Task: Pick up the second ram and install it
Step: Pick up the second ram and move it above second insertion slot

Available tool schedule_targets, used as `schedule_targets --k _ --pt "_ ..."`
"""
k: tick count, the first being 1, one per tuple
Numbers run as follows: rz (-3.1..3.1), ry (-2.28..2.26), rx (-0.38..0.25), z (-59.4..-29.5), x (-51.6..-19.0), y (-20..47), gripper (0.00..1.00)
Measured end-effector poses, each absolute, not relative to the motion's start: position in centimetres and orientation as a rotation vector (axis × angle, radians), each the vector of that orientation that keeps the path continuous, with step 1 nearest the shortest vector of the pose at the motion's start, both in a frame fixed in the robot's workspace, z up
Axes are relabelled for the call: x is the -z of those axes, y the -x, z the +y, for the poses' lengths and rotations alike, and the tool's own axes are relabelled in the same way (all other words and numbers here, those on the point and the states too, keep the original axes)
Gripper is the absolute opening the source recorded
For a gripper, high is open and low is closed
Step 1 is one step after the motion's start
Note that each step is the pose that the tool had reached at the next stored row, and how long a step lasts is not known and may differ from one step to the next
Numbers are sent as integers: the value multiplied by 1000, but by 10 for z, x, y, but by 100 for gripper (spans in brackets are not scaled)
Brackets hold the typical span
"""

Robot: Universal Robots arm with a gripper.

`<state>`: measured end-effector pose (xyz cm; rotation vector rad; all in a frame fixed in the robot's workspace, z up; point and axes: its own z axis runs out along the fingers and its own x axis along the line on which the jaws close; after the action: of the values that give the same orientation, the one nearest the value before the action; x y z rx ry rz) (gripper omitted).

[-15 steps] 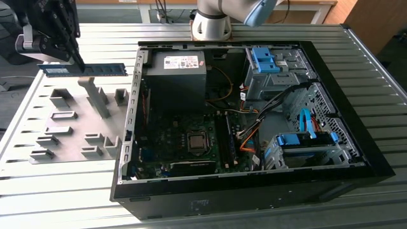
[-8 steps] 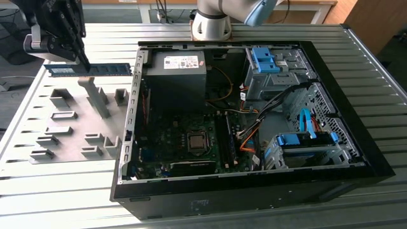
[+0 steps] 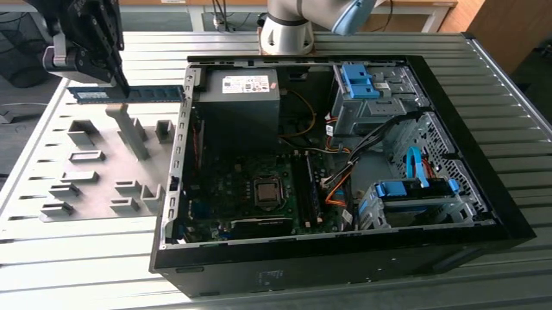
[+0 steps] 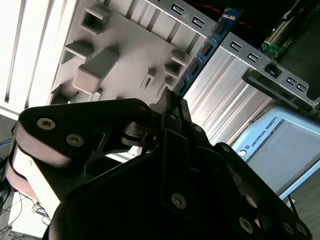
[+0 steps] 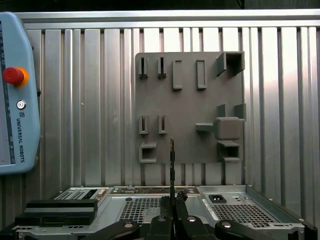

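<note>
- Gripper (image 3: 119, 85) sits at 10 o'clock in the exterior view, above the grey fixture plate (image 3: 97, 173) and outside the PC case (image 3: 516, 223).
- Jaws are clamped on the second ram (image 3: 129, 93). The exterior view shows the fingers pinching the stick near its middle.
- In the exterior view the second ram is held level. Its long axis runs 9-to-3, and one end points toward the case wall at 3 o'clock of the gripper.
- In the second wrist view the second ram (image 4: 206, 46) sticks out from the gripper (image 4: 172, 100) across the plate. Its far tip is over the case's perforated rim.
- In the first wrist view the second ram (image 5: 172, 162) is edge-on, a thin vertical line rising from the gripper (image 5: 173, 201) with the fixture plate (image 5: 190, 107) behind it.
- The stick looks clear of the plate. I can't tell if it touches the tall grey block (image 3: 131, 132) just below it.
- The case lies open on the slatted metal table (image 3: 69, 271), at 3 o'clock of the plate.
- Inside are the motherboard (image 3: 226, 184) with the CPU socket (image 3: 267, 192), and the power supply (image 3: 242, 97) at 12 o'clock of it.
- Blue drive latches sit at 1 o'clock (image 3: 360, 81) and 4 o'clock (image 3: 414, 188) of the case interior.
- Arm base (image 3: 289, 29) is at 12 o'clock of the case.
- Teach pendant (image 5: 17, 90) lies on the table in the first wrist view.
</note>
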<state>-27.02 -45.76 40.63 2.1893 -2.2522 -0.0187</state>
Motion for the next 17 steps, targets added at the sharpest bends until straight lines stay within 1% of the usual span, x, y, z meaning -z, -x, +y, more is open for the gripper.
schedule_targets --k 17 --pt "-2252 -2189 19 -458 -406 251 14"
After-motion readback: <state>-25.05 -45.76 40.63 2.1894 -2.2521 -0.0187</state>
